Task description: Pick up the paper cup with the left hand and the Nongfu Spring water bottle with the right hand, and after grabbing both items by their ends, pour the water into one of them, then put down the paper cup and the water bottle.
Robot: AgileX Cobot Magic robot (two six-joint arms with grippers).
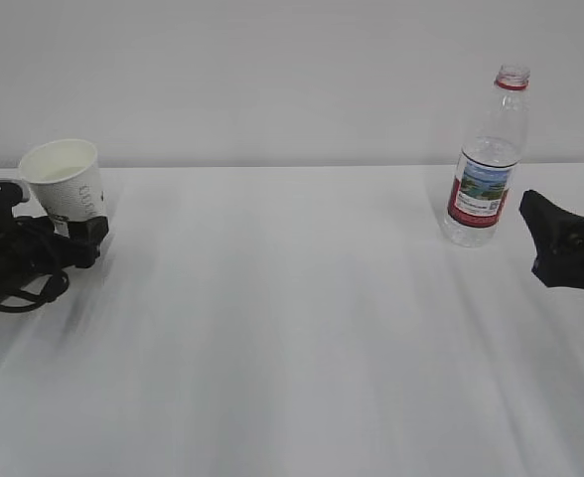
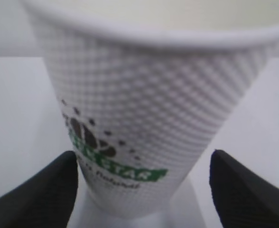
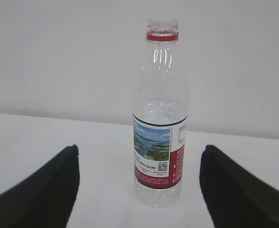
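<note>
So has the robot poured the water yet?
Can't tell. The left pincer stands open around the paper cup; the right pincer is open, short of the bottle standing on the table. No grip on either, nothing pouring.

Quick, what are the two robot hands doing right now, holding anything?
Left hand: open, fingers astride the small white paper cup, not clearly gripping.
Right hand: open, empty, just short of the tall clear plastic water bottle.
</note>
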